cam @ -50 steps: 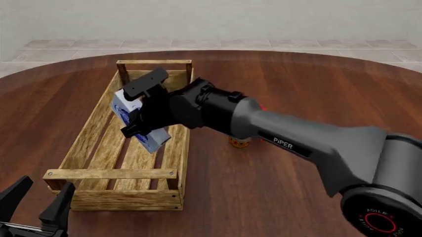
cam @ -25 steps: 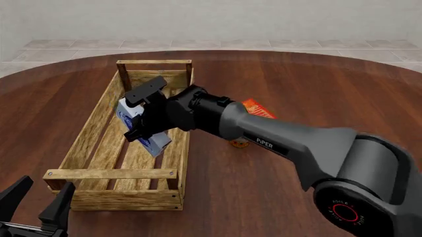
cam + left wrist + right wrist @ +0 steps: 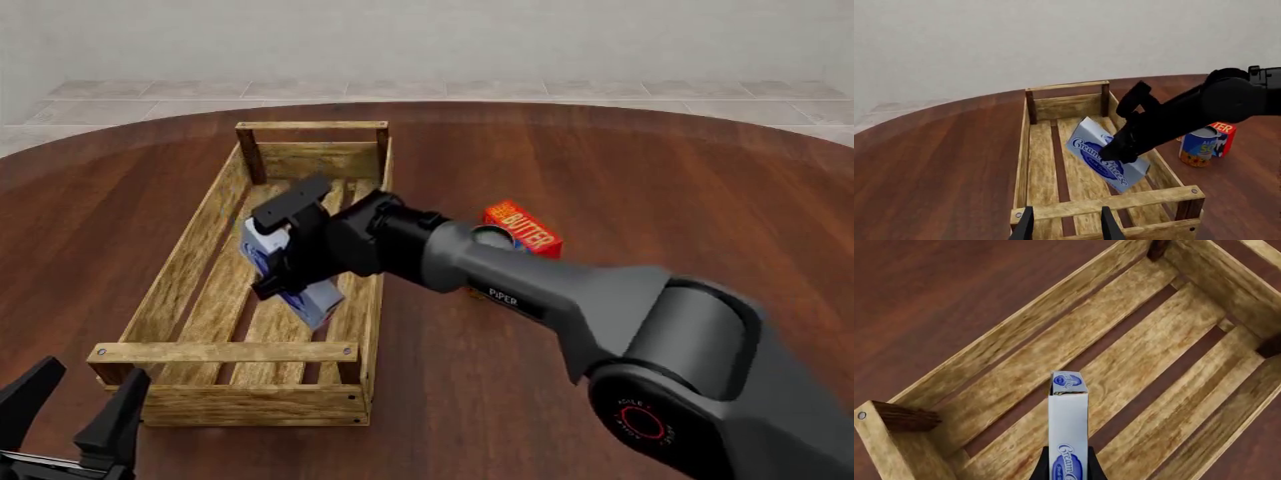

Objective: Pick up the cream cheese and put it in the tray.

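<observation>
Broadly, the counter (image 3: 641,170) is carrying everything, a round dark-wood top. The tray (image 3: 187,290) is lying on its left half, running lengthwise away from the arms, with raised bars at both ends. The right arm (image 3: 561,300) is reaching across from the right, over the tray's right wall, and its gripper (image 3: 280,250) is pinching the cheese (image 3: 304,292) inside the tray, above the slats around the middle of its length. The box is standing tilted on a lower corner or just off the floor; whether it is touching the slats I cannot tell. In the right wrist view the cheese (image 3: 1068,430) is showing edge-on between the two pads, its narrow white side facing the camera and the slats (image 3: 1134,370) lying below it. In the left wrist view its printed face (image 3: 1104,160) is leaning toward the tray's near end.

Beyond the tray's right wall, the butter box (image 3: 523,229) is sitting on the counter, and a can (image 3: 1197,146) is standing just beside it.

Lastly, the left gripper (image 3: 74,420) is hanging near the tray's near left corner, its fingers spread and holding nothing.
</observation>
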